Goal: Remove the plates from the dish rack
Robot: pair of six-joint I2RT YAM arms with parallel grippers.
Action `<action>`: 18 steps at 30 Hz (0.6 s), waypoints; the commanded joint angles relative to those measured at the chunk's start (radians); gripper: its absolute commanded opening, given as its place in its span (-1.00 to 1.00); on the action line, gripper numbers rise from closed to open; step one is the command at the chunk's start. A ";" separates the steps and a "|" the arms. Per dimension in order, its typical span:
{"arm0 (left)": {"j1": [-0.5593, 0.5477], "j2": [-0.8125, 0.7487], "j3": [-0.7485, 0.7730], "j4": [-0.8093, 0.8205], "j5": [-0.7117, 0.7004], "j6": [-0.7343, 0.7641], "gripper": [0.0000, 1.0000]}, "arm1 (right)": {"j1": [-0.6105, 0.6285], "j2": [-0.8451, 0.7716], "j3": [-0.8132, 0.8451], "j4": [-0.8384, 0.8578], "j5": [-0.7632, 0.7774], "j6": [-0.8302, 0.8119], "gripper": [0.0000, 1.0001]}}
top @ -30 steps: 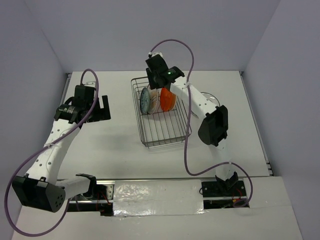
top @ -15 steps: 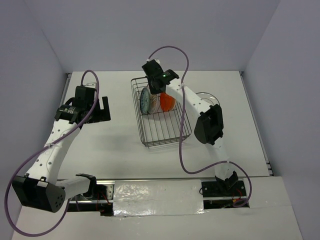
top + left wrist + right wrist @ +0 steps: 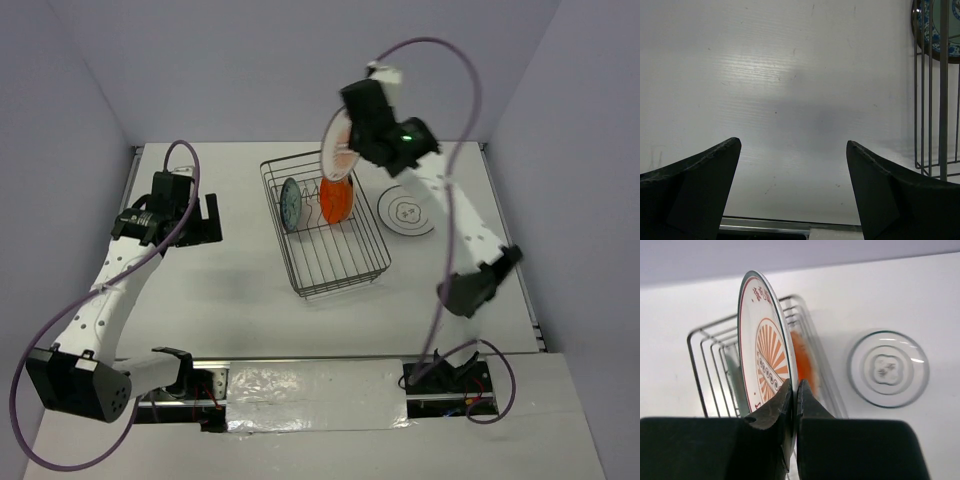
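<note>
Right arm (image 3: 452,205) now reared high over dish rack (image 3: 345,268), right tool (image 3: 794,392) pinching sunburst plate (image 3: 765,352), seemingly clear; left tool (image 3: 792,144) spread.

The white desk (image 3: 250,290) carries a dark wire dish rack (image 3: 335,255), ahead and to the right of the left fingers (image 3: 690,185) and below the right fingers (image 3: 772,415). A pale ringed plate (image 3: 407,212) lies flat on the desk just beside the rack, to the right of the right fingers.
</note>
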 commanded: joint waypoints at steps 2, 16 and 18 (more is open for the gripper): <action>-0.003 0.037 0.069 0.027 0.034 -0.015 0.99 | -0.203 -0.422 -0.294 0.097 0.111 0.135 -1.00; -0.233 0.364 0.588 -0.051 -0.027 -0.184 0.99 | -0.784 -0.619 -1.444 1.198 -0.631 0.296 -1.00; -0.265 0.411 0.652 -0.042 -0.024 -0.198 0.99 | -0.802 -0.587 -1.498 1.279 -0.640 0.343 -1.00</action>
